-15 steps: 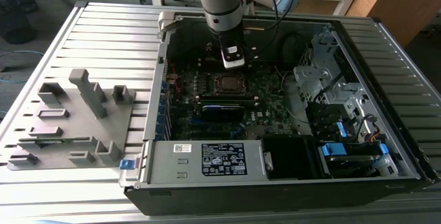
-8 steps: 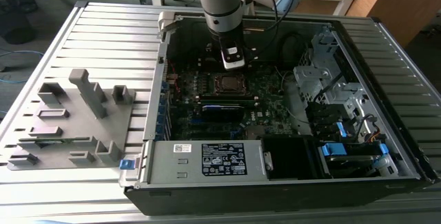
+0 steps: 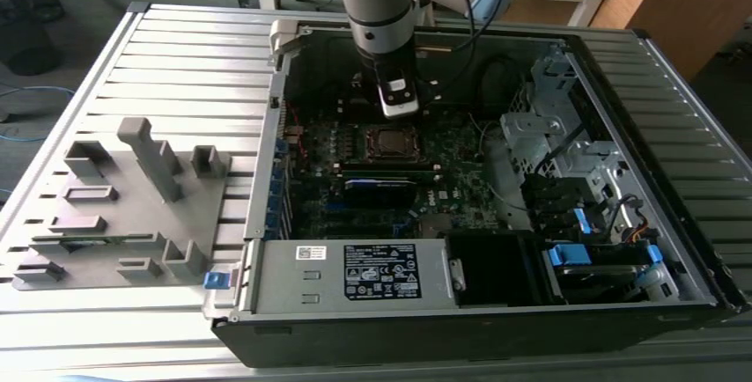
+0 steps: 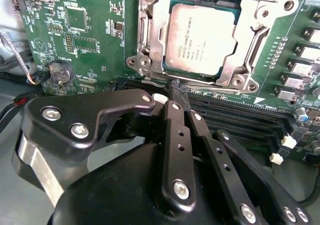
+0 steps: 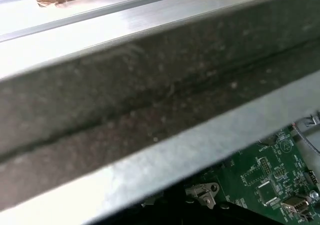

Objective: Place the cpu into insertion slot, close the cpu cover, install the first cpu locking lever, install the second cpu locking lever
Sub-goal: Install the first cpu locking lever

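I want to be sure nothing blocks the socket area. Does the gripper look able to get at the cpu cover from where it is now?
Probably yes. The gripper hangs just beside the cpu cover, which lies flat around the cpu, with nothing between them.

Even daylight falls on my table (image 3: 165, 65), while the case (image 3: 494, 312) interior sits dim and shadowed. In the second wrist view my gripper (image 4: 175, 97) looms dark and sharp. In the first wrist view a rail (image 5: 150, 40) glares white, blurred.
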